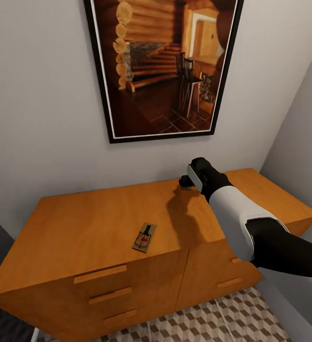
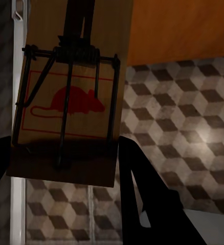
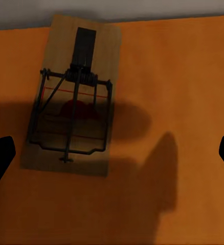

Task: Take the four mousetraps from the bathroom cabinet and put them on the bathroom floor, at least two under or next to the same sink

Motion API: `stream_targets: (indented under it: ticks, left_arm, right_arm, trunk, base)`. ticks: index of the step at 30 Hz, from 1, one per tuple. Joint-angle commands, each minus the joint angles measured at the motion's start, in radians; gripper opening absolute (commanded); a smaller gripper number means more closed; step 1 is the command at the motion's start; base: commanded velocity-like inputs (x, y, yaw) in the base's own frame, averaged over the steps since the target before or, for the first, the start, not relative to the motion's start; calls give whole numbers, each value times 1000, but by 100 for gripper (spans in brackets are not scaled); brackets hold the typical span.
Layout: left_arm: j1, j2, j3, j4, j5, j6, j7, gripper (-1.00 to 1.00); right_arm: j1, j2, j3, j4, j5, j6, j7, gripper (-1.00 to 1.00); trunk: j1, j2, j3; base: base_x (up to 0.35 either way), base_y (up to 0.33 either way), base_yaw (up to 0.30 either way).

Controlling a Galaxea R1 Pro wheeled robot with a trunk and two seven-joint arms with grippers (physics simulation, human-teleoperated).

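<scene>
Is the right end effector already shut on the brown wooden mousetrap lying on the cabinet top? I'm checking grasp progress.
No: in the right wrist view the brown wooden mousetrap lies flat on the orange-brown wooden cabinet, with the right end effector spread wide, touching nothing.

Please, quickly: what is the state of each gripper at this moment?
Left gripper: shut on a mousetrap, held above the bathroom floor.
Right gripper: open, holding nothing, over another mousetrap on the cabinet.

A mousetrap (image 1: 144, 237) lies on the cabinet (image 1: 80, 228) top near its front edge. At 2 o'clock from it, the right gripper (image 1: 186, 181) hangs over a second mousetrap (image 3: 71, 97) near the wall (image 1: 37, 95). A third mousetrap (image 2: 71, 97) sits in the left gripper (image 2: 61, 173) above the bathroom floor (image 2: 183, 117).
</scene>
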Motion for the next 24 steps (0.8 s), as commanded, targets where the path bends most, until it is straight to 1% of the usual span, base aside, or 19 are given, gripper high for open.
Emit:
stream_targets:
  ticks: [1,24]
  left_arm:
    - [-1,-1,-7,2,0,-3,5,-100]
    - [1,-1,-8,2,-1,-3,5,-100]
  right_arm:
    - [-1,0,2,-1,2,5,-1,100]
    - [-1,0,1,-1,-6,-3,5,100]
  trunk:
    - [0,0,-1]
    - [0,0,-2]
  base:
    - [3,-1,0]
    - [0,0,0]
